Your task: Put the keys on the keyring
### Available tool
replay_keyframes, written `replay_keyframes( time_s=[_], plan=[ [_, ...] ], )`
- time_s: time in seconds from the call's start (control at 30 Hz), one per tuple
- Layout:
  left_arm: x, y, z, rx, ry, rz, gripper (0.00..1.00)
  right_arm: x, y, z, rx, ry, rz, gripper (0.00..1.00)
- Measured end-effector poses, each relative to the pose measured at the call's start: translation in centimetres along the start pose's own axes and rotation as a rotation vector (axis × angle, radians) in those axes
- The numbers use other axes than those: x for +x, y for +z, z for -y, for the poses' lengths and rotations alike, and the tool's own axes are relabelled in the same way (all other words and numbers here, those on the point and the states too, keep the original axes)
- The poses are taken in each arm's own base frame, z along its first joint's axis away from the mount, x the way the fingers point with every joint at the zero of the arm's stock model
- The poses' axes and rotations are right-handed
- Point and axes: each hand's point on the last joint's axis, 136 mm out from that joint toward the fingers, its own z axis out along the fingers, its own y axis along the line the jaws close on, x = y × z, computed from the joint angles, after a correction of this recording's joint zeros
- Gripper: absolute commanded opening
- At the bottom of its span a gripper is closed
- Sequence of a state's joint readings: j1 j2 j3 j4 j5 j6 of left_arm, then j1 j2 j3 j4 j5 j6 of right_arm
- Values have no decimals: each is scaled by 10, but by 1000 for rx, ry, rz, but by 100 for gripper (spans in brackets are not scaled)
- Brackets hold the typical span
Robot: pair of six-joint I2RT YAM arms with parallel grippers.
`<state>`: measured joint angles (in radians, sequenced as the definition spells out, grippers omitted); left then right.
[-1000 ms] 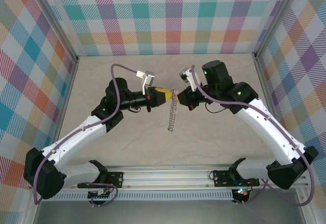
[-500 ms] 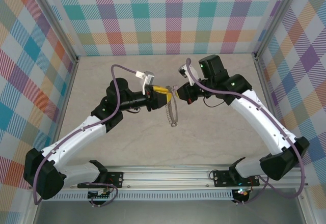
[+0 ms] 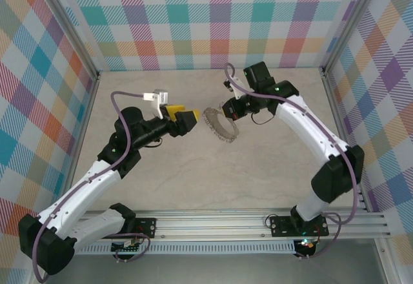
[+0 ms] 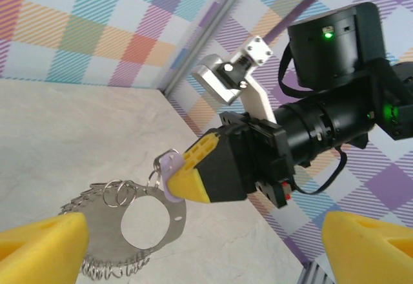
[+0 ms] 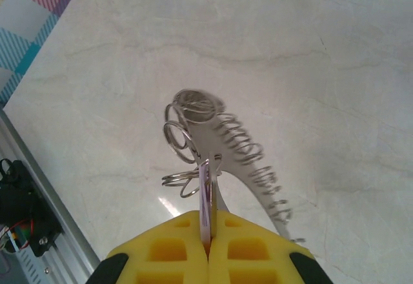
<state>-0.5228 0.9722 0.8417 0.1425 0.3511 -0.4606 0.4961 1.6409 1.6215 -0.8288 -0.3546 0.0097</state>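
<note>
— Where's the keyring (image 4: 97,223) at the moment?

— Up off the surface (image 5: 310,26), by the look of it, hanging from the right fingers (image 4: 193,177). They're pressed tight together on its rim, and the lilac tag (image 4: 169,166) sits pinched at the very tips, right against the metal. I can't pick the little key itself out from the wire loops around it.

— And the other arm?

— The left fingers (image 4: 45,242) are spread about as wide as they go, with nothing between them. From above they sit just beside the ring, but there's a clear gap and no touching.

— So which way does it lie from them?

— Seen from above, the ring is at about 3 o'clock from the left fingers, and it droops towards 6 or 7 o'clock from the right fingertips. From the left wrist its flat face is turned almost square on. The hoop runs out to 8 o'clock from the pinch, and the tag's long side runs across the right fingertips, pointing to roughly 12.

— Then the right arm has it all?

— It does. If the left is to help, I'd guess it has to come straight ahead and close on the free side of the hoop, well away from the tag.
</note>
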Motion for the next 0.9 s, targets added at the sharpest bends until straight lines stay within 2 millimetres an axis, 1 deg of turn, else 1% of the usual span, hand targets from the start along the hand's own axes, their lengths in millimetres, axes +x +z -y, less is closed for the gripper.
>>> replay_keyframes(
  time_s=[0.13, 0.33, 0.4, 0.47, 0.53, 0.6, 0.67, 0.77, 0.83, 0.9],
  plan=[
    [2, -5, -8, -39, -10, 7, 98, -19, 22, 13, -12, 17, -12, 0],
    [5, -7, -15, -67, -21, -2, 99, -56, 53, 23, -68, 42, 7, 0],
    [7, -7, -17, -73, -25, -8, 99, -64, 63, 29, -93, 65, 15, 0],
    [9, -6, -19, -80, -29, -18, 98, -65, 72, 44, -103, 117, 16, 0],
    [11, -5, -21, -83, -31, -23, 99, -61, 77, 65, -95, 179, 17, 0],
    [12, -4, -22, -86, -33, -28, 99, -52, 79, 88, -75, 246, 15, 0],
    [13, -3, -24, -90, -36, -32, 99, -40, 81, 114, -49, 312, 14, 0],
    [16, 0, -27, -92, -41, -44, 99, -15, 80, 145, -4, 397, 4, 0],
    [18, 2, -29, -94, -48, -52, 99, 2, 78, 156, 20, 441, -10, 0],
    [19, 4, -30, -97, -57, -57, 99, 17, 75, 158, 35, 458, -20, 0]
  ],
)
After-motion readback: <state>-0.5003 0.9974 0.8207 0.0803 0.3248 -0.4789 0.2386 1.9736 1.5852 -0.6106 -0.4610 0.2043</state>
